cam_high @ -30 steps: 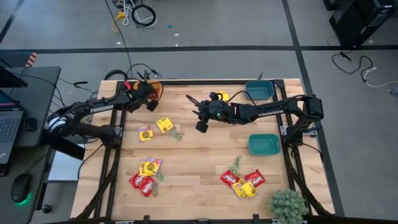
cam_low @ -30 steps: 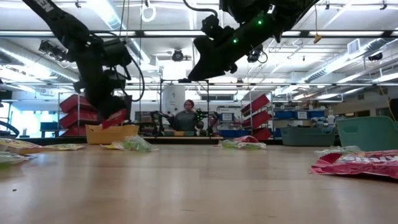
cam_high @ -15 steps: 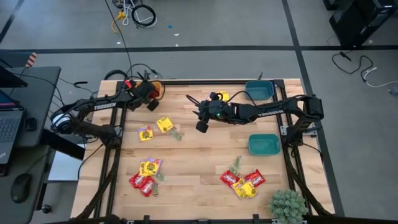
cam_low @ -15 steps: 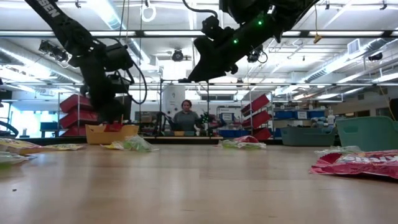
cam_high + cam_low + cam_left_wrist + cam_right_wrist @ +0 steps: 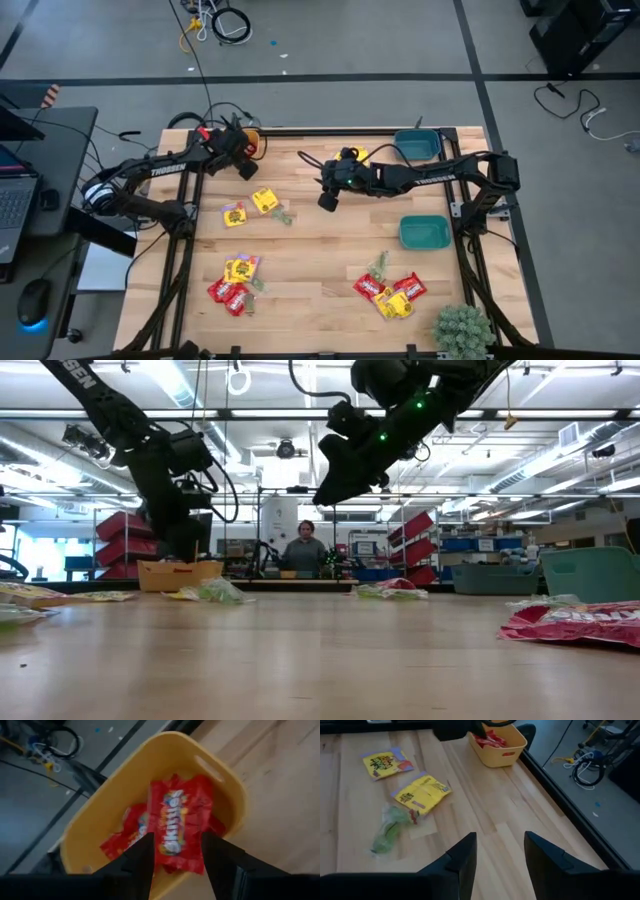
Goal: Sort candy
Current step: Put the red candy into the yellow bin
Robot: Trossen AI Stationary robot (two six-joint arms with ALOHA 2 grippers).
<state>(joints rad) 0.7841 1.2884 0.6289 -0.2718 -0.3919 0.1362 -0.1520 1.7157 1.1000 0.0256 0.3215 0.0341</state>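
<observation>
On the wooden table I see the work spread wide, so I take it from the biggest things down. My left arm reaches to the far-left corner; my right arm stretches across the far middle, its gripper hanging above bare wood with the fingers apart and nothing between them.

The left gripper hovers over the yellow-orange bowl, jaws spread, and a red candy packet lies loose in the bowl below them, on top of other red ones. I judge this the release step of a drop. To do it well, I would lift straight up before swinging away, so a fingertip does not catch the wrapper or nudge the bowl's rim.

Remaining candy sits in groups: yellow packets near the left-middle, a red and yellow mix at the near left, another mix at the near right. Two teal bowls stand on the right side.

The overhead view hides the bowl's contents under the left wrist; both wrist cameras show the packet has landed inside. The right wrist camera shows a pale green packet beside a yellow one, barely readable from above. The table-level view shows both grippers well clear of the surface.
</observation>
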